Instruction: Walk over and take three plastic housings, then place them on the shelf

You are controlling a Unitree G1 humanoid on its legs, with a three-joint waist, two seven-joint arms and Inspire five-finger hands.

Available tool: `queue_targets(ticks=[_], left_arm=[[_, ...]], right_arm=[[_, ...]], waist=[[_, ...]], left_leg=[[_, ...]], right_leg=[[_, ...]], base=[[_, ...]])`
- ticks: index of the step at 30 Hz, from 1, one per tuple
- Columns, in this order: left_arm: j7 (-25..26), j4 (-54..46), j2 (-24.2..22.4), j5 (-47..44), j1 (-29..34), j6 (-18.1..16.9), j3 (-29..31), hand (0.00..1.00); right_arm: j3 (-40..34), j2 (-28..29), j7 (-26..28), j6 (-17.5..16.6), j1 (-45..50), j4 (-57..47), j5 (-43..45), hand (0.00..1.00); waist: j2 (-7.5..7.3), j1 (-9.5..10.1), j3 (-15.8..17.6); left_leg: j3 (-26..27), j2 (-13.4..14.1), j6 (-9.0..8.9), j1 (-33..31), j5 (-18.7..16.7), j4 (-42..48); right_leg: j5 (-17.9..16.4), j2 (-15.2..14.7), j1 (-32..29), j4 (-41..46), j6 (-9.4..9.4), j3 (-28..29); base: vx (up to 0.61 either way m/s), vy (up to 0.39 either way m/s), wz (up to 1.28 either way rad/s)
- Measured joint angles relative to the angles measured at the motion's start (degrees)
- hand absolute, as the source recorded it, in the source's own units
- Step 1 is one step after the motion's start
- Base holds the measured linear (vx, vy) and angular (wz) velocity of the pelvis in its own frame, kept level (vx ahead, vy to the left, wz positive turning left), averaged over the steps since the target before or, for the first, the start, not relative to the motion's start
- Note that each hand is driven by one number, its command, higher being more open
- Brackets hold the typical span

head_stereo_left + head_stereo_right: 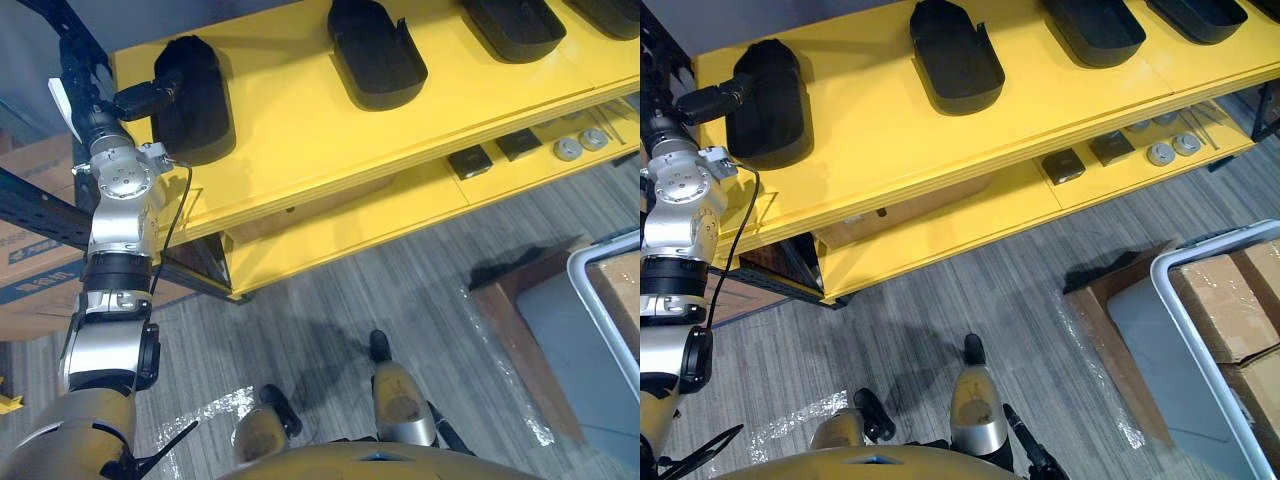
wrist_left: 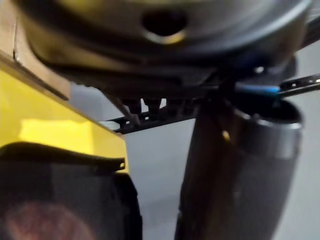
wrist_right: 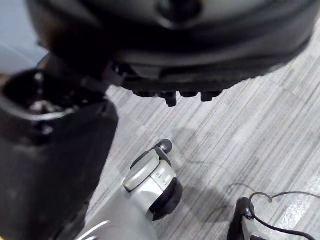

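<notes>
A long yellow shelf (image 1: 300,130) of two boards stands over a grey striped floor (image 1: 970,290). At the floor's right side is a white-rimmed bin (image 1: 1215,245) holding brown cardboard boxes (image 1: 1230,300).

Black oval plastic housings lie in a row on the top board. The leftmost black housing (image 1: 195,105) is near the left end, and an open tray-like housing (image 1: 375,60) lies further along. Each has its long axis running from the front edge to the back edge. On the lower board, near its front edge, are small dark square parts (image 1: 470,160) and round silver pieces (image 1: 568,148).

The left hand (image 1: 145,99) reaches in over the front left corner and meets the leftmost housing on its left flank, so the housing lies just right of it. This is plainly the nearer hand. Its fingers are spread wide, and it does not grip the housing.

The left wrist view adds the housing's rim close up against the yellow board, with the thumb standing clear of it. The right wrist view puts the right hand (image 3: 175,30) low over the floor, well away from the shelf. I see nothing in it, and it is wide open.
</notes>
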Motion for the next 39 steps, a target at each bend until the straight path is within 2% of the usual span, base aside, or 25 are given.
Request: queue_targets(ticks=[5, 13, 17, 21, 28, 34, 37, 39], left_arm=[[-3.73, 0.0, 0.0, -1.76, -0.05, 0.46, -0.08, 1.0], [-8.38, -0.01, -0.01, -3.91, -1.64, 0.37, -1.01, 1.0], [-10.79, -0.01, -0.13, -5.96, -2.88, -0.77, -2.34, 1.0], [-13.15, -0.02, -0.21, -5.93, -5.54, -0.8, -2.78, 1.0], [-14.83, -0.02, -0.28, -5.77, -6.06, -0.61, -4.68, 1.0], [-13.5, -0.01, -0.3, -0.6, -6.07, -0.16, -5.1, 1.0], [-9.45, -0.02, -0.29, 1.69, -6.08, -0.17, -5.08, 1.0], [-6.51, -0.02, -0.29, 3.47, -6.07, -0.26, -5.09, 1.0]], right_arm=[[3.35, 0.11, 0.0, 1.02, 0.08, -2.61, 0.45, 1.0], [5.16, -0.09, 0.01, 1.06, 0.19, -5.42, 0.85, 1.0], [5.72, -0.17, 0.09, 1.05, 0.46, -6.61, 0.84, 1.0], [5.78, -0.22, 0.1, 0.99, 0.6, -7.6, 0.85, 1.0], [6.21, -0.28, 0.11, 1.01, 0.86, -8.53, 0.91, 1.0], [7.43, -1.2, 0.1, 0.97, 0.86, -8.61, 0.91, 1.0], [7.76, -1.6, 0.09, 0.02, 1.01, -8.55, 0.89, 1.0], [7.9, -1.61, 0.05, -2.13, 1.78, -8.63, 1.04, 1.0]], waist=[[-0.61, 0.09, 0.42], [-0.69, 0.45, 0.83], [-0.59, 1.01, 1.48], [-0.57, 1.47, 2.14], [-0.55, 1.67, 2.18], [-0.53, 1.7, 2.18], [-0.45, 1.72, 2.22], [-0.21, 1.79, 2.36]], left_leg=[[0.32, 1.34, 0.09, -1.79, -2.04, 3.64], [0.8, 3.01, 0.0, -3.6, -3.73, 6.71], [1.56, 4.1, -0.26, -3.52, -4.72, 8.19], [1.87, 4.14, -0.21, -4.29, -4.82, 8.41], [2.71, 4.47, -0.19, -3.73, -4.79, 9.29], [3.04, 4.46, -0.15, -3.21, -4.76, 9.18], [3.01, 4.42, -0.05, -3.03, -4.68, 8.91], [2.97, 4.1, -0.02, -2.43, -4.65, 8.03]], right_leg=[[0.0, 0.37, -0.75, 0.19, 0.0, 0.46], [0.03, 1.14, -1.86, 0.3, -0.02, 0.68], [0.04, 1.84, -1.88, 0.33, -0.05, 1.42], [0.18, 1.84, -2.87, 0.37, -0.02, 1.71], [0.2, 1.81, -2.84, 0.96, -0.02, 2.01], [0.19, 1.79, -2.68, 1.15, -0.03, 1.95], [0.19, 1.78, -2.52, 1.15, -0.03, 1.8], [0.18, 1.69, -2.09, 1.15, -0.04, 1.52]], base=[[0.01, 0.04, -0.06], [0.0, 0.015, -0.04], [0.01, 0.023, -0.11], [0.01, 0.017, -0.04], [0.04, 0.033, -0.05], [0.01, 0.009, -0.02], [-0.01, 0.008, 0.01], [-0.02, 0.018, 0.06]])
